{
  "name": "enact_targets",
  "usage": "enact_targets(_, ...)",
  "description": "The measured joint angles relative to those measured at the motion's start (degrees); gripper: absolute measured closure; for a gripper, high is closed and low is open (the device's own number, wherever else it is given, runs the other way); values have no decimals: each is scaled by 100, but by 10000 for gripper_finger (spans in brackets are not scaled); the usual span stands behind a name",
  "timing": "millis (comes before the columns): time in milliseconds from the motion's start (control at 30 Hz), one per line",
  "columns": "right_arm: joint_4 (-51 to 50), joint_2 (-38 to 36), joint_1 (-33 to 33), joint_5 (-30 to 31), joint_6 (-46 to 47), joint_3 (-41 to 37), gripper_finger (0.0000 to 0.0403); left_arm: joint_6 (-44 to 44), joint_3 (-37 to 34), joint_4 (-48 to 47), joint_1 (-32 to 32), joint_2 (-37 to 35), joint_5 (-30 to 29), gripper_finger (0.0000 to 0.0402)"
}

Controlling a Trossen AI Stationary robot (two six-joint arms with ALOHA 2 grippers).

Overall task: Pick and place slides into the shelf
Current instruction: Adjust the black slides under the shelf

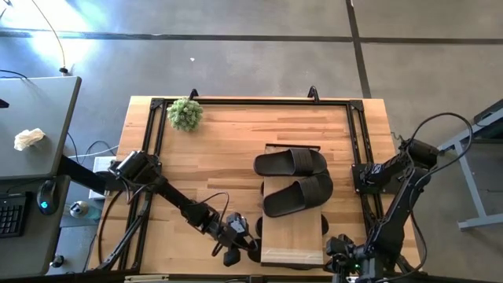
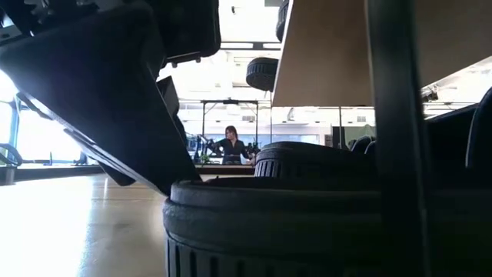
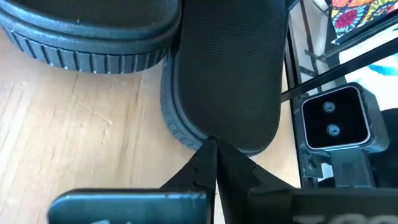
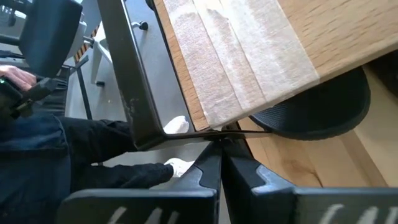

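The shelf (image 1: 292, 236) is a light-wood plank on a thin dark frame, at the table's near middle. Two black slides (image 1: 291, 163) (image 1: 297, 195) lie on its top. Two more lie on the table under it: one with a ribbed footbed (image 3: 230, 74) and another (image 3: 81, 31) beside it. My left gripper (image 3: 214, 152) is shut, at the shelf's near-left side, tips at the end of the ribbed slide (image 2: 269, 223). My right gripper (image 4: 217, 149) is shut, at the shelf's near-right corner, under the plank (image 4: 249, 56). My left gripper has its shut fingertips (image 3: 205, 158) against the rounded end of the slide's sole (image 3: 208, 134), coming at it low and slanting from the table's left and far side. The slide lies flat on the table, partly under the shelf. My right gripper's shut tips stand at the thin dark frame bar (image 4: 199, 132) below the plank's corner; whether they touch it, I cannot tell.
A small green plant (image 1: 185, 114) stands at the table's far left. A black rail (image 1: 251, 102) frames the tabletop. The low camera (image 3: 333, 121) sits near the slide. A person's dark sleeve and hand (image 4: 12, 78) show beyond the table's near edge. Bare wood lies left of the shelf.
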Motion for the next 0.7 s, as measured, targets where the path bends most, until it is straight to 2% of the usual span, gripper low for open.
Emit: enact_targets(700,-23,3,-11,-52,-105,0,403,-302,109,223,34,71,-193,402)
